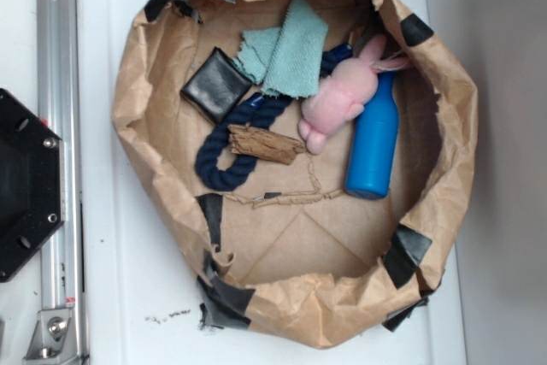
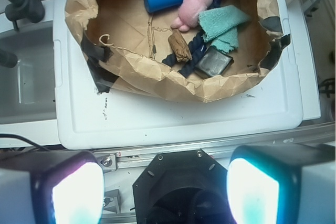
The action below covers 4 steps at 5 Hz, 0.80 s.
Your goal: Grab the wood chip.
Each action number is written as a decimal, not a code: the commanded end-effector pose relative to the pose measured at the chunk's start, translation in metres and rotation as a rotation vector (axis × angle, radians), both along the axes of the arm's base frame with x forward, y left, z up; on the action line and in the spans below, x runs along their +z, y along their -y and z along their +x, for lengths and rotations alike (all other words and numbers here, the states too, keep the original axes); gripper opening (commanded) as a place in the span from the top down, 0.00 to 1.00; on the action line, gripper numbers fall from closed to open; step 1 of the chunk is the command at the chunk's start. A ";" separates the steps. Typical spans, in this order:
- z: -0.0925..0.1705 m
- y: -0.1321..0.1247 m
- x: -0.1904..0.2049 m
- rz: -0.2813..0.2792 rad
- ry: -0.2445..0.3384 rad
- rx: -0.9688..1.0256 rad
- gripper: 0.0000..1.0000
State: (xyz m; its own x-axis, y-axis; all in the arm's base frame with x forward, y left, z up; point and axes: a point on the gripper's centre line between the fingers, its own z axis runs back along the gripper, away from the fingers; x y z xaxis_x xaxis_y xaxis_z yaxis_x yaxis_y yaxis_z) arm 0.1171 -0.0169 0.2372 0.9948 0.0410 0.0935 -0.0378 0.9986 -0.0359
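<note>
The wood chip (image 1: 265, 144) is a small reddish-brown rough chunk. It lies in the middle of the crumpled paper bag (image 1: 444, 151), partly on a dark blue rope loop (image 1: 224, 160). It also shows in the wrist view (image 2: 180, 46). My gripper (image 2: 165, 190) is open and empty, its two fingers wide apart with glowing pads (image 2: 77, 192). It hangs above the robot's black base (image 2: 178, 192), well short of the bag. The gripper does not show in the exterior view.
In the bag lie a blue bottle (image 1: 373, 144), a pink plush bunny (image 1: 342, 96), a teal cloth (image 1: 286, 49), a black square pad (image 1: 216, 84) and a thin paper string (image 1: 291, 197). The bag sits on a white tray (image 2: 173, 119). A metal rail (image 1: 55, 126) runs along the left.
</note>
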 end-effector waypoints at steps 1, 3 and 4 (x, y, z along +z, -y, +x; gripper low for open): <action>0.000 0.000 0.000 0.000 0.000 0.000 0.00; 0.079 -0.020 -0.038 0.052 -0.031 -0.038 0.00; 0.101 -0.026 -0.066 0.098 -0.053 -0.072 0.00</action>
State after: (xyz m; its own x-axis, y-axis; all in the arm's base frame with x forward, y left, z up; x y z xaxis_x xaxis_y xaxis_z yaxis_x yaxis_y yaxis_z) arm 0.2174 0.0046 0.1616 0.9982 -0.0605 0.0026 0.0602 0.9967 0.0544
